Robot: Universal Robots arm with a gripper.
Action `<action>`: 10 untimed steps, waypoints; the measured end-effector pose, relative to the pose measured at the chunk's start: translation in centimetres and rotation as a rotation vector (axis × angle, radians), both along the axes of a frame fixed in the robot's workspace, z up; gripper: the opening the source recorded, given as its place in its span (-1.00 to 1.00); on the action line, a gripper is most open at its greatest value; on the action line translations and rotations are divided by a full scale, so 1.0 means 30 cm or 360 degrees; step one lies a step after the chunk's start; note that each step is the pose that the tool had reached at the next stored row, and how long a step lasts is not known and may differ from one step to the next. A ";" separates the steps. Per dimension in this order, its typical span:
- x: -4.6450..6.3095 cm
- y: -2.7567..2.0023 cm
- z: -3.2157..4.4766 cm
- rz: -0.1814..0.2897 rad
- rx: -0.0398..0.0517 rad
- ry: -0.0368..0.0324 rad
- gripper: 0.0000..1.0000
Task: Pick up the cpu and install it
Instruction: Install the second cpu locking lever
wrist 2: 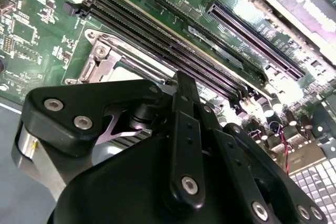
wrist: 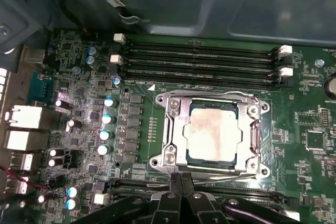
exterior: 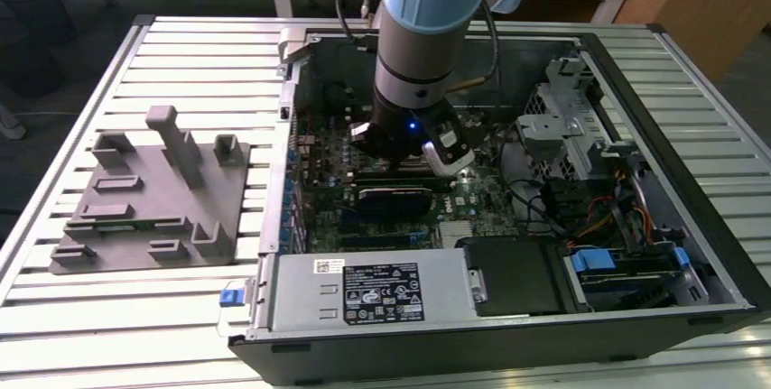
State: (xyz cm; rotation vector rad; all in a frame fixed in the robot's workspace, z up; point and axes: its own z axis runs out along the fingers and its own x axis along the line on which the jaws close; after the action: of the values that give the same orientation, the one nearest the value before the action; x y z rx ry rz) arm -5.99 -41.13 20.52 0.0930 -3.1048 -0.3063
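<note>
Nearest, we list the black jointed gripper [wrist: 181,192], its two finger links drawn together with nothing between them, poised just beside the socket's near edge in the first wrist view. Next, the small flat square cpu with its silvery metal top [wrist: 212,135], lying inside the square metal-framed socket [wrist: 173,156] on the green motherboard [wrist: 131,129]. We judge it seated or nearly so; whether it sits fully flat we cannot tell. Beyond it, four long black memory slots [wrist: 205,61], then the grey case wall [wrist: 210,3]. Risks, as we judge them: a slightly skewed chip pressed down could bend socket contacts, and a low gripper could knock the frame or nearby capacitors.
</note>
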 end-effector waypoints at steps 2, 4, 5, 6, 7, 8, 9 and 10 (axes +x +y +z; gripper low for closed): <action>0.000 0.000 -0.009 0.0000 0.0003 0.0000 -0.79; -0.001 0.000 -0.017 0.0000 0.0006 0.0000 -0.79; -0.001 0.000 -0.021 0.0000 0.0009 0.0000 -0.79; -0.003 -0.001 -0.022 0.0000 0.0012 0.0000 -0.79; -0.005 -0.002 -0.024 0.0000 0.0018 0.0000 -0.79; -0.008 -0.004 -0.025 0.0000 0.0026 0.0000 -0.79; -0.010 -0.007 -0.025 0.0000 0.0033 0.0000 -0.79; -0.013 -0.010 -0.025 0.0000 0.0040 0.0000 -0.79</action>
State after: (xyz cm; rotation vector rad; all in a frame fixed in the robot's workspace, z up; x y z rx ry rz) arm -6.37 -41.43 19.77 0.0936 -3.1014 -0.3458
